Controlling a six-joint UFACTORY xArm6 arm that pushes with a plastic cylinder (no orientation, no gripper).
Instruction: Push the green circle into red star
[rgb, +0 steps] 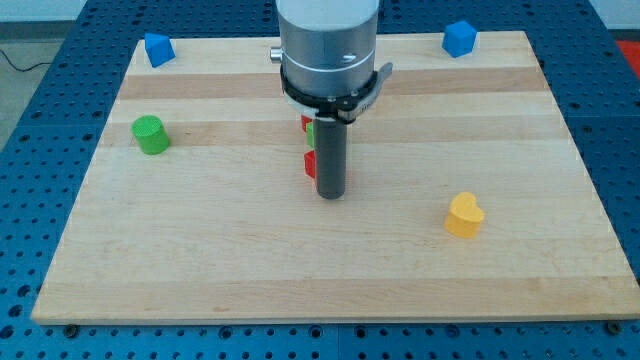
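Note:
The green circle (151, 134) stands near the view's left edge of the wooden board (200, 260). My rod comes down the middle of the view and my tip (331, 195) rests on the board, far to the right of the green circle. A red block (311, 164), whose shape I cannot make out, peeks out from behind the rod's left side, just above and left of my tip. Another sliver of red (306, 124) and a bit of green (310, 133) show higher up behind the rod; most of them is hidden.
A blue block (158, 48) sits at the top left corner. A blue cube (459, 38) sits at the top right. A yellow heart (464, 215) lies at the lower right. The board's edges drop to a blue perforated table.

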